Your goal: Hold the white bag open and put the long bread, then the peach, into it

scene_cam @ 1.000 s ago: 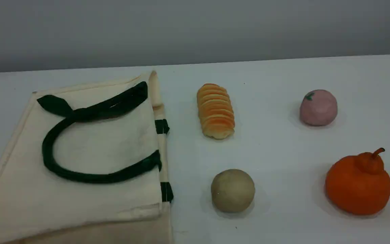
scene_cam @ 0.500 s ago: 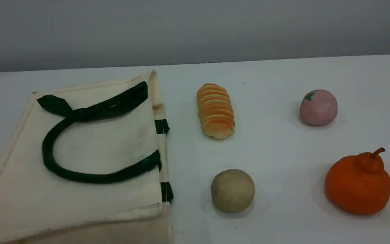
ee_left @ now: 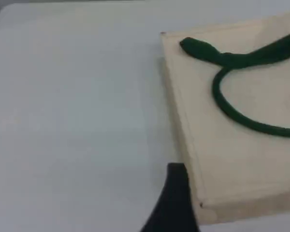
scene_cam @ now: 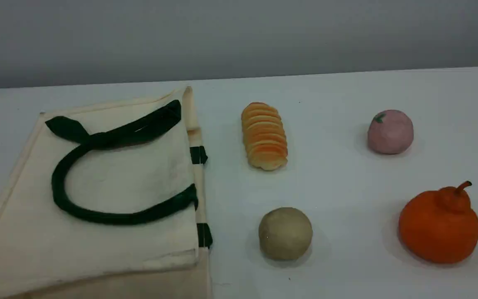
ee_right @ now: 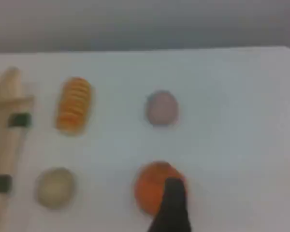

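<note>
The white bag [scene_cam: 118, 182] lies flat and closed on the table's left side, its dark green handle [scene_cam: 110, 218] looped on top. The long bread [scene_cam: 264, 136] rests just right of the bag's mouth edge, and the peach [scene_cam: 390, 131] sits farther right. Neither arm appears in the scene view. In the left wrist view one dark fingertip [ee_left: 176, 193] hangs above bare table beside the bag [ee_left: 251, 159], touching nothing. In the right wrist view a dark fingertip [ee_right: 173, 208] hovers high above the foods, with the long bread [ee_right: 73, 105] and the peach [ee_right: 161, 107] far below. Both grippers hold nothing.
A plain beige ball [scene_cam: 285, 233] sits in front of the bread. An orange fruit [scene_cam: 439, 226] with a stem stands at the front right, under the right fingertip in the right wrist view. The white table [scene_cam: 338, 178] ends at a grey wall behind.
</note>
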{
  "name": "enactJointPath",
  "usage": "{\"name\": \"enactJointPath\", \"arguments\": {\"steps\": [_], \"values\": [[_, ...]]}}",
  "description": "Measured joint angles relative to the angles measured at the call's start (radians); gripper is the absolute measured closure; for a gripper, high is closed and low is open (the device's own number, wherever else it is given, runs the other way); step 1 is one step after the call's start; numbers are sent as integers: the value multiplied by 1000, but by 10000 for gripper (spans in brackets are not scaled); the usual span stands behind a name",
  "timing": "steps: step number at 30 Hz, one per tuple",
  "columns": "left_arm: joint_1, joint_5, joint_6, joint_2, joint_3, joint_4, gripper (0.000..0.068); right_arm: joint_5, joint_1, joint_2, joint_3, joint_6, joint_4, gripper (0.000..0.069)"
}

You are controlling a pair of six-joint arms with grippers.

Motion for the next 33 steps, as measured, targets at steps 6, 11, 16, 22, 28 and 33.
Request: {"name": "enactJointPath", "arguments": {"steps": [6, 11, 16, 22, 28, 33], "values": [[0, -46, -33, 77, -33, 1, 104, -69, 0, 94, -100, 0, 42, 132], [0, -104, -71, 220, -111, 1, 104, -84, 0, 251, -215, -1, 40, 132], [0, -96, -109, 427, -231, 1, 104, -133, 0, 428, -341, -4, 40, 132], [0, -64, -109, 704, -371, -9, 104, -144, 0, 651, -443, -8, 40, 132], [0, -60, -102, 983, -458, -62, 104, -136, 0, 856, -516, -8, 58, 132], [0, -81, -103, 1171, -504, -61, 104, -149, 0, 997, -557, -12, 59, 132]]}}
